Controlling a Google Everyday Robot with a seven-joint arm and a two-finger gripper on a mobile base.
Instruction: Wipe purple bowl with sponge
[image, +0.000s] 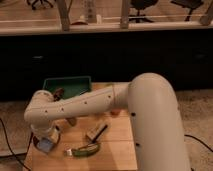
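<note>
My gripper (47, 141) hangs at the end of the white arm (80, 105), low over the front left part of the wooden table (117, 150). A small blue-grey sponge (44, 146) shows right at its tip, and the gripper looks shut on it. The purple bowl is partly hidden beneath the gripper and wrist, but I can make out part of its rim. The arm's big white elbow (155, 115) fills the right side of the view.
A green rectangular tray (67, 79) stands at the table's back left. A green curved strip (84, 150) lies near the front edge, with a tan-and-black block (96, 132) just behind it. A small dark object (71, 121) sits under the forearm. A dark counter runs behind the table.
</note>
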